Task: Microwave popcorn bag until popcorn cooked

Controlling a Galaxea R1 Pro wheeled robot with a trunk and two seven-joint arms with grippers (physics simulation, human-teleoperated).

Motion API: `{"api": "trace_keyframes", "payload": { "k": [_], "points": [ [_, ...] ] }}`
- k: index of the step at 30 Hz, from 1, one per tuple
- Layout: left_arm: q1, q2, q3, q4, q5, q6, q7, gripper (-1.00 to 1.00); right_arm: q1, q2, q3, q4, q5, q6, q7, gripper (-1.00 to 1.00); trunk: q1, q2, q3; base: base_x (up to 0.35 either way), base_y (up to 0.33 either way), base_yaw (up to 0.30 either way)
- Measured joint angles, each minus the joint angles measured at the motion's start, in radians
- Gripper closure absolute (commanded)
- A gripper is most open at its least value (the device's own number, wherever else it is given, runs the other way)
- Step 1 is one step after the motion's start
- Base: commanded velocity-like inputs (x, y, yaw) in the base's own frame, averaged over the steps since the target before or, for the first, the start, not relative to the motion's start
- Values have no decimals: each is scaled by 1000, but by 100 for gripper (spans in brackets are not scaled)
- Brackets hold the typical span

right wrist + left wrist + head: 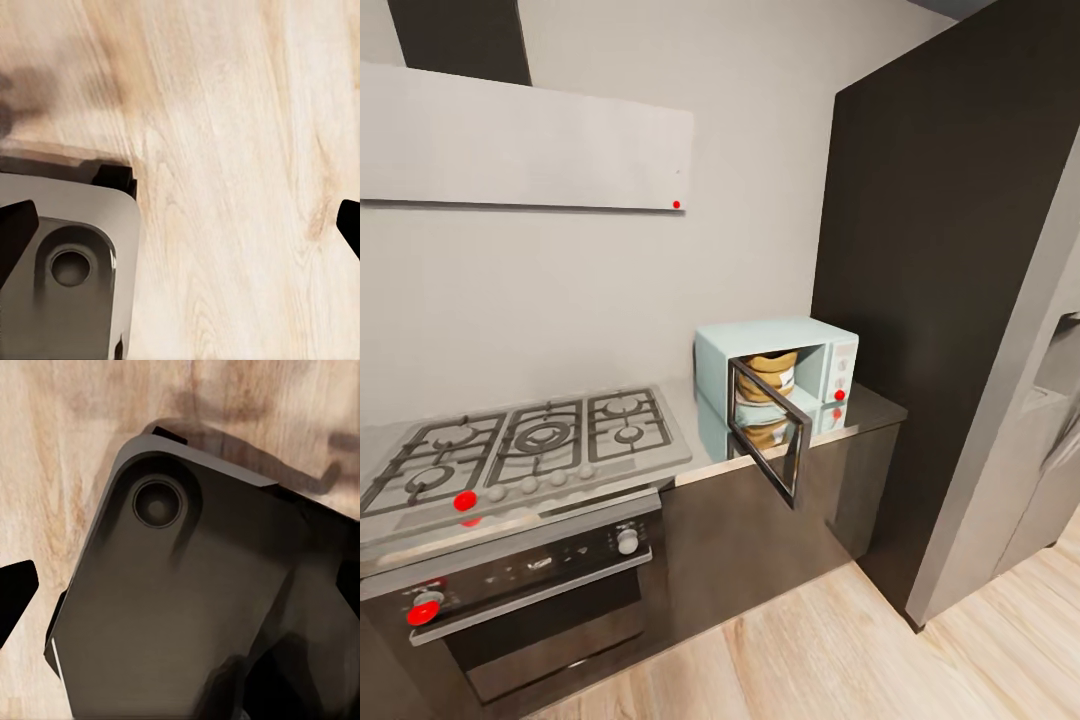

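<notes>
The microwave (780, 385) stands on the table (865, 415) near its right end, back against the grey wall, with a tall dark cabinet (950, 250) just to its right. Its glass door (768, 432) hangs open, swung out past the table's front edge. Inside the cavity sits the popcorn bag (770, 375), tan and wrinkled with a white label showing; whether there is popcorn in it cannot be made out from here. The white control panel with a red dot is on the microwave's right side. To the left, a grey gas hob (520, 445) with black grates covers the table's left part, and a dark built-in oven (525, 595) sits below it. A pale extractor hood (520, 140) hangs on the wall above.

The left wrist camera looks down on the wooden floor (52, 450) and the robot's dark base plate (172, 607); the black fingertips (15, 592) of the left tool show at opposite frame edges, so it is wide open. In the right wrist view the right tool (180, 225) is spread wide, fingertips at opposite frame edges, nothing between them, over the floor and a corner of the base.
</notes>
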Motion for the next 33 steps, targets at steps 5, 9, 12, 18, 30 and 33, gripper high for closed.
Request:
{"api": "trace_keyframes", "payload": {
  "k": [5,9,12,18,30,33],
  "points": [
    [0,0,-2,1,-4,-1,4,-100,0,1,0,0,1,3,0,-100,0,0,0,0,-64,0],
    [0,0,-4,2,-5,0,7,-100,0,1,1,0,1,4,0,-100,0,0,0,0,-251,0],
    [0,1,-2,2,1,0,7,-100,0,1,0,0,1,5,-1,-100,0,0,0,0,-274,0],
    [0,1,0,2,4,0,8,-100,0,1,1,0,1,4,0,-100,0,0,0,15,-278,0],
    [0,1,-2,2,5,0,8,-100,0,0,1,0,2,-5,0,-100,0,0,0,128,-272,0],
    [0,1,-1,2,5,0,9,-100,0,0,1,0,2,-7,-1,-100,0,0,0,160,-260,0]
  ]
}}
